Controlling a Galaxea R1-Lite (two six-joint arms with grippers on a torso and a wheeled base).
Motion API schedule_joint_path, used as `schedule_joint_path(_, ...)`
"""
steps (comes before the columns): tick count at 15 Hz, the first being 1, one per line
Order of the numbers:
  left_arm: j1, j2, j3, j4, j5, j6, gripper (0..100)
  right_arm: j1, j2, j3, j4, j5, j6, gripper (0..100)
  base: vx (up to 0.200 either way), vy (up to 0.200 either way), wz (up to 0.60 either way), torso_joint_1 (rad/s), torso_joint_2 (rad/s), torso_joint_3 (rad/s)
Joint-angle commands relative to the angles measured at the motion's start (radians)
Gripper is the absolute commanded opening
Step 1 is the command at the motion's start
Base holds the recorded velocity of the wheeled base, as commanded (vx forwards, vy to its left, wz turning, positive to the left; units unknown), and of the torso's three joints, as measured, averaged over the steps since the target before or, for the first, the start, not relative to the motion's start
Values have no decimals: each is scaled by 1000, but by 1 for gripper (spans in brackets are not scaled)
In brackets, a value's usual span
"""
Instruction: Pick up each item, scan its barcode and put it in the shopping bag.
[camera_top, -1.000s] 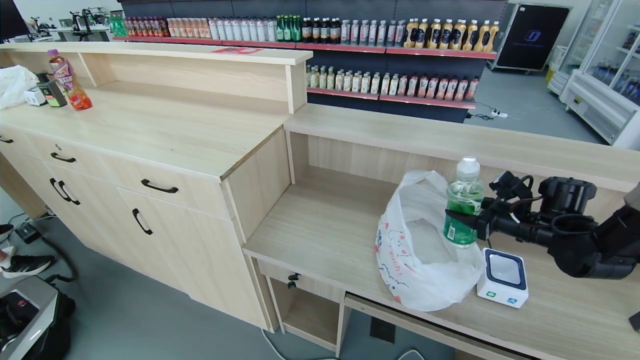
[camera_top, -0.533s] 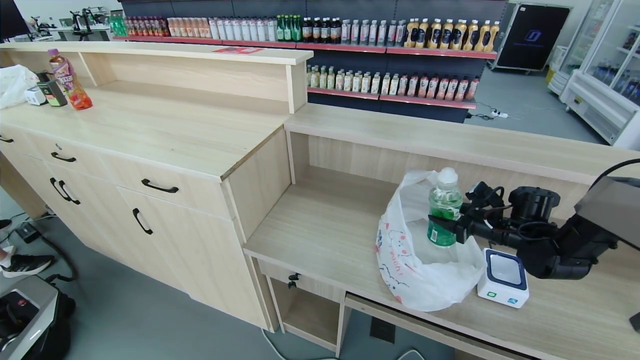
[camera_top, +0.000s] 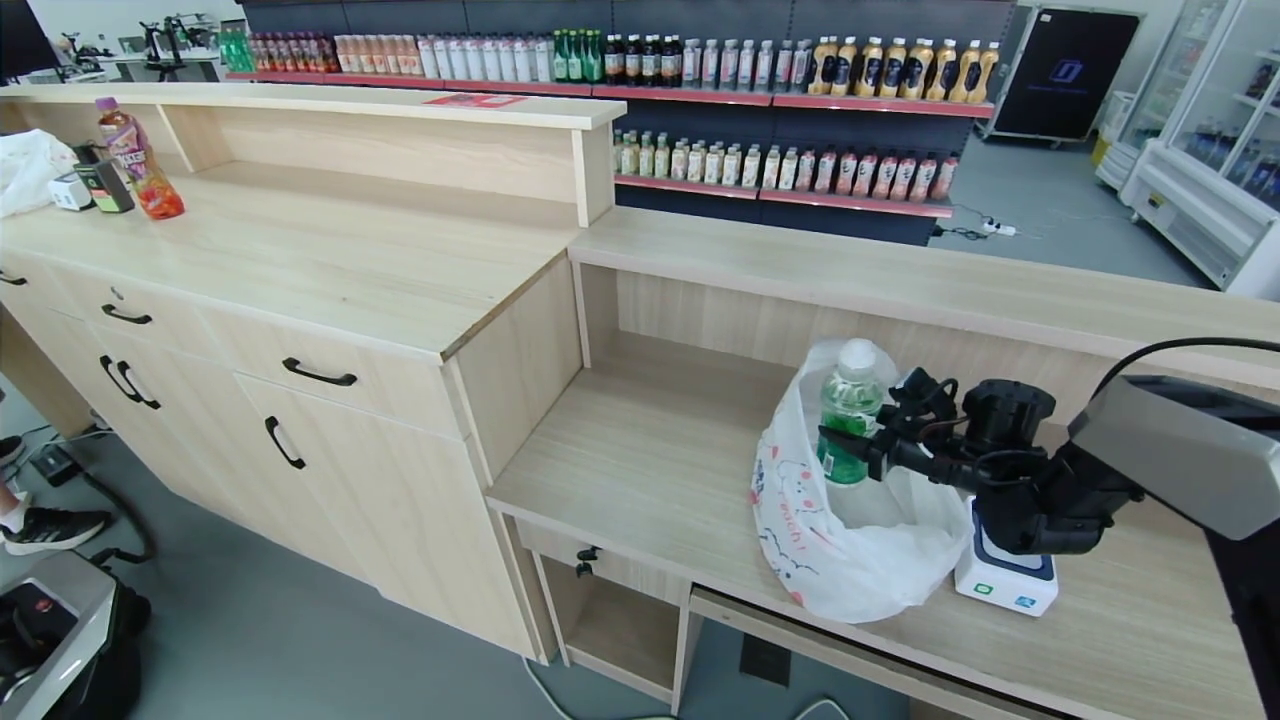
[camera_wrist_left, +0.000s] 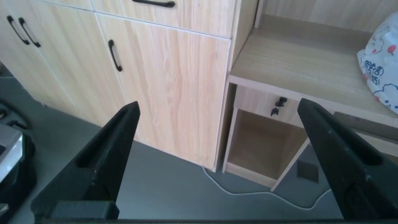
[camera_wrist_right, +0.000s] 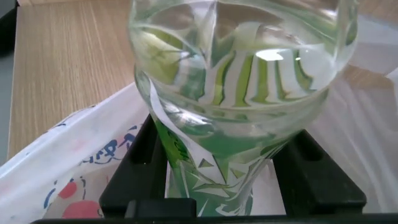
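Head view: right pincer (camera_top: 850, 445) clamps green-label bottle (camera_top: 850, 400) upright in mouth of shopping bag (camera_top: 800, 540) on surface (camera_top: 640, 450), scanner (camera_top: 1005, 590) just beside bag. Left wrist view: left pincer (camera_wrist_left: 221, 155) spread wide.

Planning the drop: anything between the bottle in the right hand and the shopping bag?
Nothing visible. The clear green-labelled plastic bottle, upright in the right hand, hangs over the open mouth of the white plastic shopping bag, its base within it.

Light wood counter (camera_top: 640, 440): white plastic bag (camera_top: 800, 545) near the front edge, small white scanner (camera_top: 1005, 590) just beside it. Higher counter (camera_top: 300, 250): drink bottle (camera_top: 140, 165).
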Motion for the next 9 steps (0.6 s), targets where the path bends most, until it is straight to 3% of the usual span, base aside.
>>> schedule_joint_path(1,0,0,0,-1,0,-1,100,8,46,-12,-11,1,1,0,0,0,0,0,0,0)
schedule_joint_path(9,0,0,0,-1,0,-1,100,37,135,-71,-85,-1,8,0,0,0,0,0,0,0)
